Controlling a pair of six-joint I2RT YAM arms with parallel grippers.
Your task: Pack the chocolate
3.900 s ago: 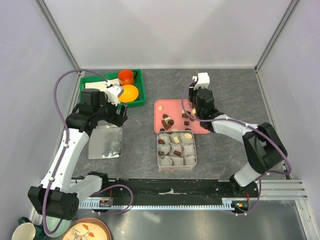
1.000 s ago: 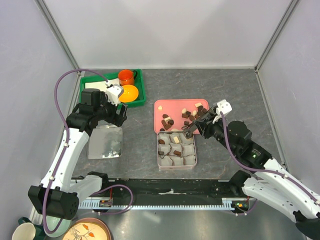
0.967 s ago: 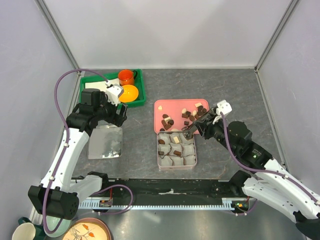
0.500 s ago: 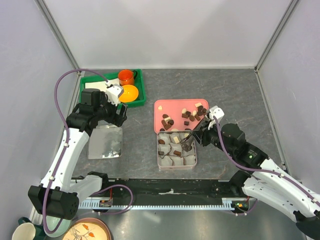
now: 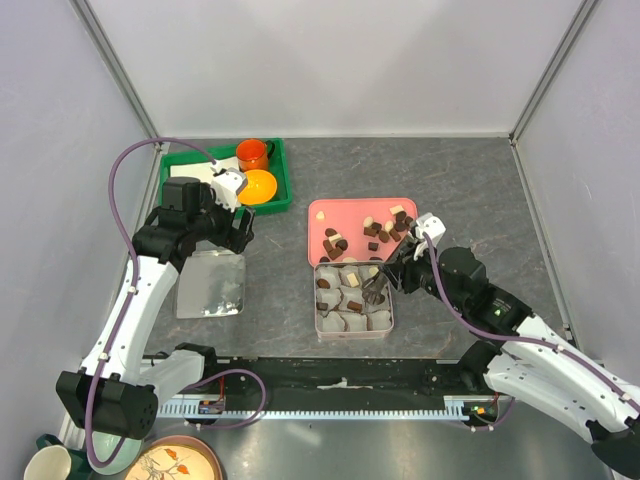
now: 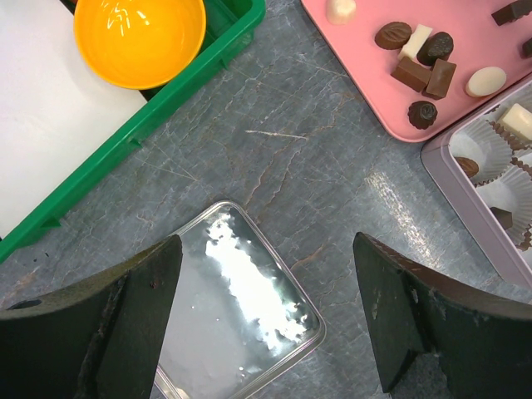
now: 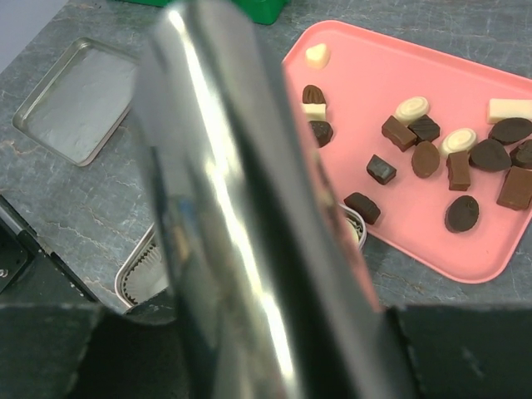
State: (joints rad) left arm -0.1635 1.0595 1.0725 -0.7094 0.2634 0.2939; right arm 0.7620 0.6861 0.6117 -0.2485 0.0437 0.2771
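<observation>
From above, the right gripper (image 5: 383,280) hangs over the square tin (image 5: 391,318), which touches the near edge of the pink tray (image 5: 318,214) at mid-tabletop. The chocolate (image 5: 372,229) lies on this tray, and some in the tin.

Left wrist: the left gripper (image 6: 266,266) is released and empty above the lid (image 6: 241,324), with a green tray (image 6: 208,71) beside.

Right wrist: the right gripper grasps a shiny metal tool (image 7: 224,208), which hides the tin, so I think a piece may fall outside.

White arm links (image 5: 128,320), black joints (image 5: 180,195), looping purple cables (image 5: 113,180), and the left claw (image 6: 266,249) ending in dark, matte wedge fingers (image 6: 133,324).
</observation>
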